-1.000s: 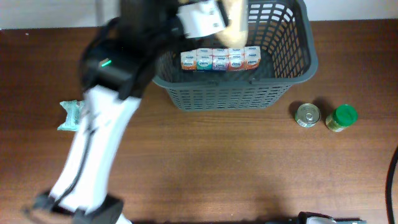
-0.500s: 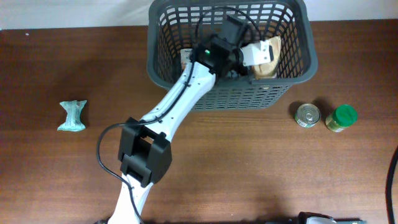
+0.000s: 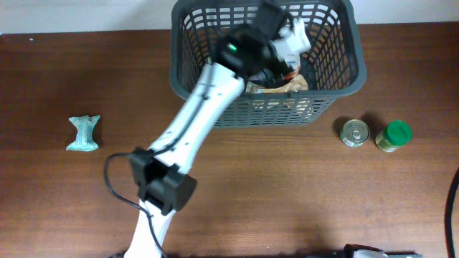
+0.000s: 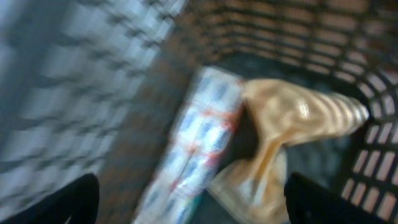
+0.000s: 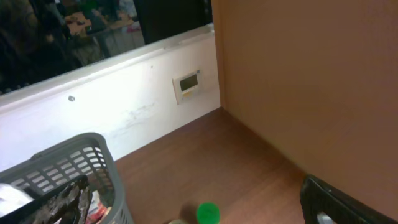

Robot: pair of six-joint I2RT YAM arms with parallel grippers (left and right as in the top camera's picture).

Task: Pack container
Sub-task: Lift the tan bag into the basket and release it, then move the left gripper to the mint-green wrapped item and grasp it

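Observation:
The container (image 3: 337, 89), a dark grey slotted basket, stands at the back of the table. My left arm reaches into it, and my left gripper (image 3: 287, 43) hangs open over the inside. In the blurred left wrist view its fingertips (image 4: 74, 200) stand far apart with nothing between them. Below them lie a row of small colourful packs (image 4: 199, 143) and a tan bag (image 4: 283, 121). Overhead, the tan bag (image 3: 287, 84) rests against the basket's front wall. Of my right gripper both dark fingers show, with nothing against them.
A silver tin can (image 3: 354, 132) and a green-lidded jar (image 3: 394, 136) stand on the table right of the basket. A crumpled teal piece (image 3: 84, 134) lies far left. In the right wrist view the basket's rim (image 5: 81, 146) and the green lid (image 5: 208, 213) show below.
My left gripper has opened and let go of the tan bag, which now lies in the basket. The gripper has moved down.

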